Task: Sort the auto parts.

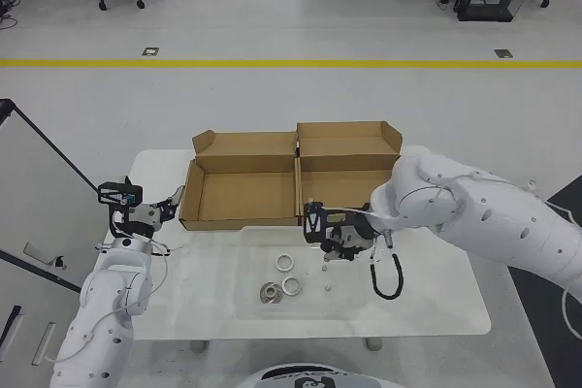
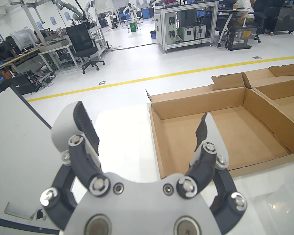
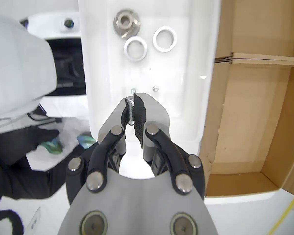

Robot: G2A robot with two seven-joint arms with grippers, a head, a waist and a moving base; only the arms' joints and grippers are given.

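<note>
One counter (image 1: 436, 301) carries the whole job. Two open cardboard boxes stand side by side along its far edge, the left box (image 1: 241, 184) and the right box (image 1: 344, 179); I see no parts in either. Nearer to me sits a clear tray (image 3: 95, 74) with the unsorted parts.

My left gripper (image 2: 141, 108) hangs with its jaws wide apart and nothing in them, beside the left box. My right gripper (image 3: 131, 101) is over the far end of the tray, near the front wall of the right box, clamped on a threaded bolt (image 3: 130, 111) that lies lengthwise between the pads.

Remaining in the tray:
- one flanged hub (image 3: 126, 23)
- two rings (image 3: 126, 50), just beside it
- two small nuts (image 3: 155, 88), near my right gripper

Assessment: the step in hand is delivery of the bolt.
- Hold firm pressure, as the thread gives the pads little flat surface.
- Clear the box wall with margin.
- Lower close to the box floor before parting the jaws, since a round bolt is likely to roll or bounce.
- Send like parts to the same box afterwards.
</note>
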